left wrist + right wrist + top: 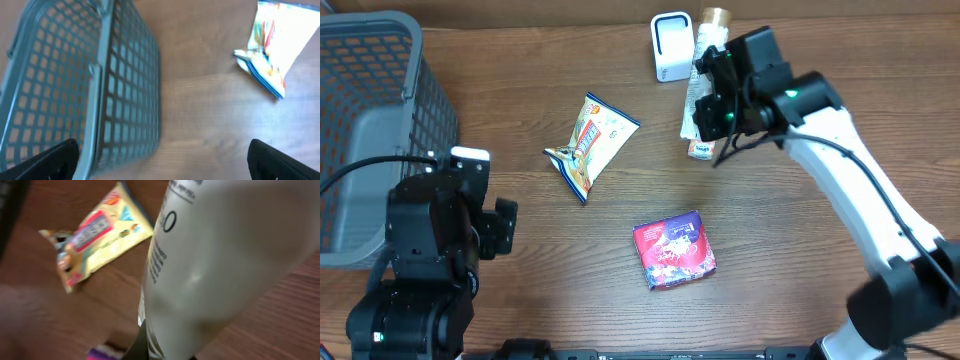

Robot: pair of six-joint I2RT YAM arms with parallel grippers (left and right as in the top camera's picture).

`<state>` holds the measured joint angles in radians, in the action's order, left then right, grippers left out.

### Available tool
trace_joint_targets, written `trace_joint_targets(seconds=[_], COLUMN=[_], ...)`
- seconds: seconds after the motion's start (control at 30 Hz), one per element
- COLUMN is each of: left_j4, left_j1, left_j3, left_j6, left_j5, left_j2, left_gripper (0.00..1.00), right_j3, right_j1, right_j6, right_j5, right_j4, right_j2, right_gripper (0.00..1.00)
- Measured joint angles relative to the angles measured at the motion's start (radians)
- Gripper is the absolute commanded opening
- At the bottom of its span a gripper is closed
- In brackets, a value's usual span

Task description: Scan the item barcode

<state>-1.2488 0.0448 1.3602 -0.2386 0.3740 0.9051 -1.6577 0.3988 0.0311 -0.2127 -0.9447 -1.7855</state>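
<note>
- Bottle (pixel 706 42) is held just beside the scanner (pixel 671 47), right gripper (pixel 712 105) clamped on its flat end.
- Looks like the presenting step; next move probably needs the barcode turned to face the scanner.

The right gripper (pixel 708 112) clamps a white tube (pixel 708 45). The scanner (pixel 671 47) stands just left of it, a snack bag (pixel 592 140) farther left, and a purple packet (pixel 674 250) in front.
</note>
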Motion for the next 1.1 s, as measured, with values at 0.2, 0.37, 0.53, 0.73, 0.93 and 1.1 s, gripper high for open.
trace_joint_targets(seconds=[0.2,0.37,0.53,0.73,0.93,1.1], left_j4=[-0.056,-0.057,-0.057,-0.057,-0.057,-0.058], left_j1=[0.0,0.0,0.0,0.0,0.0,0.0], left_j3=[0.0,0.0,0.0,0.0,0.0,0.0], left_j6=[0.0,0.0,0.0,0.0,0.0,0.0], left_j5=[0.0,0.0,0.0,0.0,0.0,0.0], left_j2=[0.0,0.0,0.0,0.0,0.0,0.0], left_gripper=[1.0,1.0,1.0,1.0,1.0,1.0], right_j3=[0.0,0.0,-0.001,-0.003,-0.003,-0.003], right_j1=[0.0,0.0,0.0,0.005,0.019,0.038], right_j6=[0.017,0.018,-0.023,-0.168,-0.446,-0.654], right_j5=[0.181,0.298,0.427,0.624,0.852,0.935], right_j4=[0.143,0.285,0.414,0.51,0.635,0.747], right_j2=[-0.093,-0.105,-0.124,-0.238,-0.33,-0.333], right_gripper=[0.04,0.04,0.04,0.04,0.04,0.04])
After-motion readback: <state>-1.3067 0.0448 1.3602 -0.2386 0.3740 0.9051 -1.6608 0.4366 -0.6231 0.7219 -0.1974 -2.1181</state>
